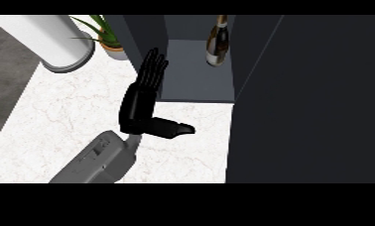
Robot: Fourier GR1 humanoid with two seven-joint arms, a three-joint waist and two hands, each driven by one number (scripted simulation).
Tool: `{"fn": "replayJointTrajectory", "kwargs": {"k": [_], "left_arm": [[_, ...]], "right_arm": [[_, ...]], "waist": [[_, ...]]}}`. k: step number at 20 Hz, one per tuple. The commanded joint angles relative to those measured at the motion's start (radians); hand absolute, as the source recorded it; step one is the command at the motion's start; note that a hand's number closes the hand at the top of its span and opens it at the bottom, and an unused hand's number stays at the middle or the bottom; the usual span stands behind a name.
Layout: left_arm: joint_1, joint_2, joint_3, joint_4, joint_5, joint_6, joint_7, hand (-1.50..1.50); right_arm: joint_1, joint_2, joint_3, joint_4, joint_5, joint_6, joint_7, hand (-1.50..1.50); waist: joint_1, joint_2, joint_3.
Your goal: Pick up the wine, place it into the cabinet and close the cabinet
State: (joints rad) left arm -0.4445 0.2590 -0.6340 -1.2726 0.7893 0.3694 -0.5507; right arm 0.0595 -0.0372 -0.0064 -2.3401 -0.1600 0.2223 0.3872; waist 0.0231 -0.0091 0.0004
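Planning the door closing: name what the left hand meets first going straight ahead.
Probably the cabinet's dark left panel, just beyond the left hand, though depth is unclear. The wine stands further right.

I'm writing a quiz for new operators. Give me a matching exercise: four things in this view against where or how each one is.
1. wine bottle
2. potted plant
3. left hand
4. white cylinder

A. far left on the counter
B. open, fingers straight, at the opening's left edge
C. standing inside the cabinet
D. between cylinder and cabinet

Pairs: 1-C, 2-D, 3-B, 4-A
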Motion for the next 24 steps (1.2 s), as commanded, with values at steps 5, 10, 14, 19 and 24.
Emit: {"fn": "replayJointTrajectory", "kwargs": {"k": [5, 10, 14, 19, 24], "left_arm": [[0.207, 0.121, -0.035, -0.491, -0.09, 0.176, 0.178, -1.5], [0.382, 0.2, -0.04, -0.614, -0.14, 0.15, 0.118, -1.5], [0.439, 0.256, 0.038, -0.684, -0.111, 0.174, 0.129, -1.5], [0.61, 0.36, 0.11, -0.835, -0.11, 0.161, 0.112, -1.5], [0.768, 0.394, 0.186, -0.899, -0.081, 0.097, 0.047, -1.5]], "right_arm": [[-0.016, -0.02, 0.007, -0.053, 0.008, -0.007, 0.044, -1.5], [0.04, -0.07, 0.066, -0.017, 0.053, 0.102, -0.01, 1.5], [0.083, -0.166, 0.106, -0.049, -0.038, 0.248, 0.011, 1.5], [0.132, -0.166, 0.192, -0.117, -0.089, 0.259, 0.103, 1.5], [0.12, -0.105, 0.332, -0.141, -0.115, 0.208, 0.189, 1.5]], "waist": [[-0.015, 0.005, 0.0], [-0.014, 0.005, 0.0], [-0.013, 0.004, 0.0], [-0.008, 0.003, 0.0], [-0.004, 0.005, -0.001]]}}
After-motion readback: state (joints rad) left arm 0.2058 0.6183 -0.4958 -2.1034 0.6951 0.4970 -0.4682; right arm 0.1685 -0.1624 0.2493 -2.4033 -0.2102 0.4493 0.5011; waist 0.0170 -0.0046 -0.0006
